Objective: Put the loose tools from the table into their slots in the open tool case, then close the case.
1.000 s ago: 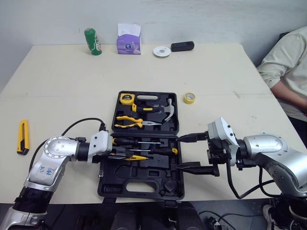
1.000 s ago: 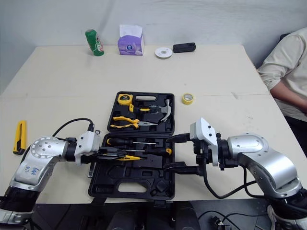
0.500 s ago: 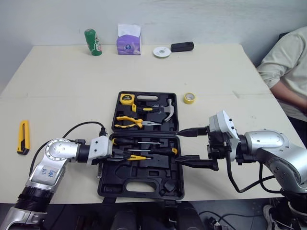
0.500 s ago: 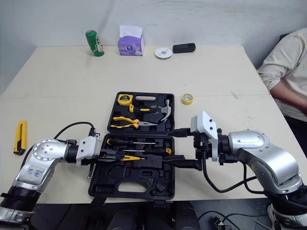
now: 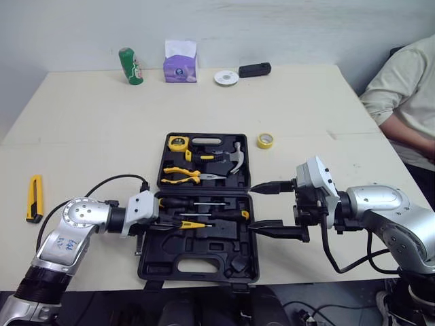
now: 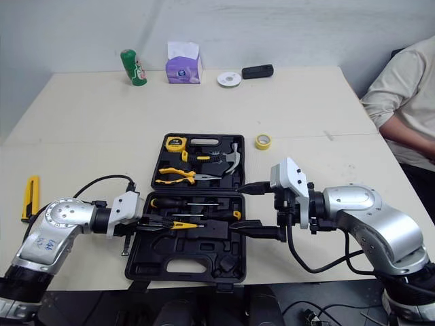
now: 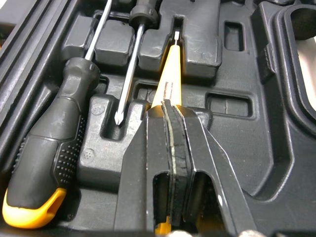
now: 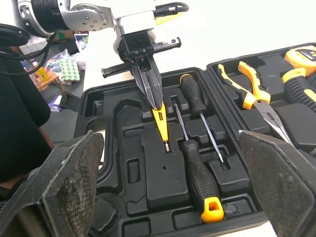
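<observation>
- Both halves of the tool case point(image 5: 197, 262) are laid open flat on the table point(image 5: 88, 122), with the lid half on the far side.
- The left gripper point(image 5: 175, 221) is reached into the near half of the case from its left edge. Its fingers point(image 7: 163, 148) are pressed together on the handle of a yellow screwdriver point(image 5: 196, 224).
- The yellow screwdriver is pointed toward the case's right side, and its tip is laid at a moulded slot.
- Two black screwdrivers point(image 8: 195, 106) are seated in slots just beside it, toward the hinge.
- The right gripper point(image 5: 252, 207) is held at the case's right edge, with its fingers point(image 5: 270, 187) spread wide and nothing between them.
- Pliers point(image 5: 185, 172), a hammer point(image 5: 230, 157) and a tape measure point(image 5: 178, 142) are seated in the lid half.
- A yellow utility knife point(image 5: 33, 198) is left on the table well to the left of the case.
- A yellow tape roll point(image 5: 265, 140) is seen near the case's far right corner.
</observation>
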{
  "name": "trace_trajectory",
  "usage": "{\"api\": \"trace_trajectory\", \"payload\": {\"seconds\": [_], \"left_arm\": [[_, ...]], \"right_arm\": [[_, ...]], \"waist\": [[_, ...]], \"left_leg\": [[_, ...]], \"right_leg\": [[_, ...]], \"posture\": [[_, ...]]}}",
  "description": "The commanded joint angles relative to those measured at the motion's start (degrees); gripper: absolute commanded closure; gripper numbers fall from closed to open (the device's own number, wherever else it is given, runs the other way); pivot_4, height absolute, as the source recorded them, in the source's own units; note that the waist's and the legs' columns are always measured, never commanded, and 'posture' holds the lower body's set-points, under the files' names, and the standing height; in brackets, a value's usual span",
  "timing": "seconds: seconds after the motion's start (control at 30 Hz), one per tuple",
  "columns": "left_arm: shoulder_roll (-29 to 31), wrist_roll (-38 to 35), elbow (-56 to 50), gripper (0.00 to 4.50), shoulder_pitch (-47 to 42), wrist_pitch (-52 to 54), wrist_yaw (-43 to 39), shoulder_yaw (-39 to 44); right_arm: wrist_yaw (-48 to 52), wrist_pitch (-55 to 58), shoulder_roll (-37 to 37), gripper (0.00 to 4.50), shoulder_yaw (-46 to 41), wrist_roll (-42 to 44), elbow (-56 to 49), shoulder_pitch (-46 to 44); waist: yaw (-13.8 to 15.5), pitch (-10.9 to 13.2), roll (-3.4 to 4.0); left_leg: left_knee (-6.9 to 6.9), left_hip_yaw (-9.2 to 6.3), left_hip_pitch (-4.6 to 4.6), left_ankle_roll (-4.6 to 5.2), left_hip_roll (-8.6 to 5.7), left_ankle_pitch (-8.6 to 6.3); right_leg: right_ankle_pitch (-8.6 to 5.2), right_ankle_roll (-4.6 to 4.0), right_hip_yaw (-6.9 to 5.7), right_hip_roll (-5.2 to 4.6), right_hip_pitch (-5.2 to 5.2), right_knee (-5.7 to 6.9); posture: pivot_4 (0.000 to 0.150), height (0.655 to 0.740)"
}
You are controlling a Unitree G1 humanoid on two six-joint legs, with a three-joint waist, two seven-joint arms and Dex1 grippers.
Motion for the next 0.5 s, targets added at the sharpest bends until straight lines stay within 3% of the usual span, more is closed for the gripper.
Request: {"api": "trace_trajectory", "payload": {"seconds": [0.03, 0.27, 0.37, 0.5], "left_arm": [[-0.49, 1.57, 2.71, 4.45, 2.55, 5.11, 1.15, -2.73], [-2.35, -6.93, -2.41, 4.45, 1.32, 12.73, 4.17, 4.23], [-1.9, -13.62, -7.73, 3.68, 4.17, 18.47, 6.2, 10.69], [-7.52, -22.52, -15.96, 2.32, 12.65, 24.44, 18.57, 26.2]], "right_arm": [[-0.29, 0.16, -0.06, 0.0, -1.12, 0.96, -1.76, 0.28], [-0.18, 0.08, -0.47, 0.0, -2.08, 1.21, -1.2, 0.03], [0.13, -0.16, -0.21, 0.0, -2.62, 1.77, -0.63, -0.72], [2.1, -0.68, 1.07, 0.0, -3.57, 3.53, 3.47, -4.7]], "waist": [[0.04, -0.02, 0.02], [0.29, -0.01, 0.0], [0.14, 0.05, -0.11], [-0.73, 0.23, -0.41]], "left_leg": [[-0.01, 0.0, 0.01, -0.01, 0.0, 0.0], [0.04, -0.01, -0.03, 0.0, 0.0, -0.01], [0.03, -0.02, -0.13, 0.0, 0.01, -0.01], [0.05, -0.05, -0.24, -0.03, 0.07, 0.01]], "right_leg": [[0.0, -0.01, 0.0, 0.0, 0.0, 0.01], [0.0, -0.01, 0.0, -0.01, 0.0, 0.01], [0.0, -0.01, 0.0, -0.01, -0.11, 0.02], [0.0, -0.01, 0.02, 0.0, -0.21, 0.07]], "posture": [[0.15, 0.7316], [0.15, 0.7316], [0.15, 0.7316], [0.15, 0.7316]]}}
